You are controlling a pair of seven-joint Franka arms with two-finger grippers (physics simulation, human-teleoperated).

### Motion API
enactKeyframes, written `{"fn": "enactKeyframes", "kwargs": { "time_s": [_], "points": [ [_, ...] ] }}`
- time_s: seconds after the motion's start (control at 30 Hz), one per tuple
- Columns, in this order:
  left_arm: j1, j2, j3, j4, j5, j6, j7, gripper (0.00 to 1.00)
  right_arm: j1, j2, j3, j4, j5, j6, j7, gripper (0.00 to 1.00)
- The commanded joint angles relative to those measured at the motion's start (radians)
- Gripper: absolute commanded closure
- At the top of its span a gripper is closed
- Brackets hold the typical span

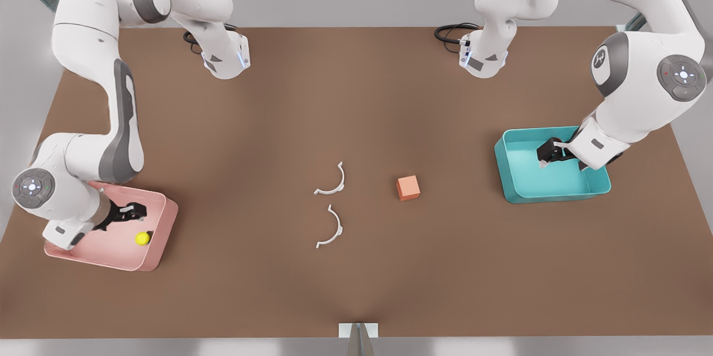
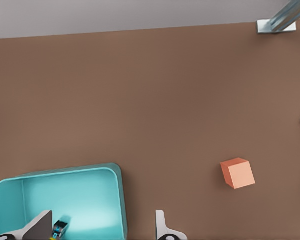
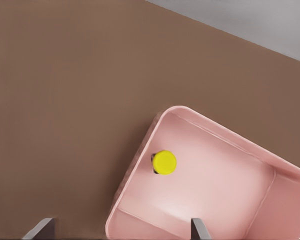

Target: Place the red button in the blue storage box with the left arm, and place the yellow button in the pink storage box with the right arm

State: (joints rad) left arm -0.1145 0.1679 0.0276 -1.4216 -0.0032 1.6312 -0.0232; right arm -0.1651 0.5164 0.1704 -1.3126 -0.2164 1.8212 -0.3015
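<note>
Yellow round button (image 1: 142, 238) lies released in our pale pink plastic tub (image 1: 161, 236), at 5 o'clock of the wide-open right tool (image 1: 129, 211); left tool (image 1: 548, 154), also wide, hovers over the teal tub (image 1: 557, 191).

yellow button (image 1: 142, 238) in pink storage box (image 1: 161, 233)

Two tubs (image 1: 504, 164) (image 1: 167, 216), two white clips (image 1: 332, 180) (image 1: 331, 228), one cube (image 1: 408, 188), one yellow button (image 1: 142, 238), perhaps another.

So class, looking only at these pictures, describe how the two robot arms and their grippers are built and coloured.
Both arms are alike: glossy white rounded shells, grey joint sections, round grey end caps with small light markings. The left gripper and the right gripper are black with two fingers. A black cable loops by one base.
</note>
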Motion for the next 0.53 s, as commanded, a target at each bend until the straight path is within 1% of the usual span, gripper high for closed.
{"fn": "enactKeyframes", "kwargs": {
  "time_s": [0.0, 0.03, 0.07, 0.1, 0.13, 0.2, 0.23, 0.27, 0.3, 0.37, 0.5],
  "points": [
    [-0.001, -0.002, 0.0, 0.0, 0.0, -0.001, -0.043, 0.0, 0.051, -0.044, 0.006, 0.001, 0.002, -0.143, 0.071, 0.0],
    [-0.002, -0.004, 0.0, 0.0, 0.0, -0.002, -0.044, 0.0, 0.065, -0.068, 0.037, 0.001, 0.005, -0.183, 0.149, 0.0],
    [-0.002, -0.004, 0.0, 0.0, 0.0, -0.014, -0.043, 0.0, 0.064, -0.087, 0.09, 0.001, 0.005, -0.224, 0.243, 0.0],
    [-0.002, -0.004, 0.0, 0.001, 0.0, -0.014, -0.041, 0.0, 0.062, -0.101, 0.113, 0.001, 0.006, -0.232, 0.265, 0.0],
    [-0.002, -0.004, 0.0, 0.001, 0.0, -0.014, -0.043, 0.0, 0.105, -0.127, 0.087, 0.001, 0.018, -0.249, 0.265, 0.0],
    [-0.002, -0.002, -0.002, 0.001, 0.0, -0.014, -0.043, 0.0, 0.338, -0.2, -0.158, -0.004, 0.046, -0.256, 0.249, 0.0],
    [-0.002, -0.002, 0.0, 0.001, 0.0, -0.014, -0.041, 0.0, 0.355, -0.233, -0.172, -0.011, 0.098, -0.258, 0.249, 0.0],
    [-0.002, -0.001, 0.0, 0.001, 0.0, -0.014, -0.041, 0.0, 0.366, -0.271, -0.206, -0.056, 0.155, -0.256, 0.255, 0.0],
    [-0.002, -0.002, 0.0, 0.001, 0.002, -0.014, -0.041, 0.0, 0.38, -0.302, -0.264, -0.103, 0.256, -0.256, 0.274, 0.0],
    [-0.002, -0.001, 0.0, 0.001, 0.002, -0.014, -0.041, 0.0, 0.378, -0.334, -0.262, -0.143, 0.255, -0.276, 0.389, 0.0],
    [-0.001, -0.001, 0.0, 0.001, 0.002, -0.014, -0.043, 0.0, 0.377, -0.317, -0.256, -0.129, 0.253, -0.293, 0.423, 0.0]
  ]
}}
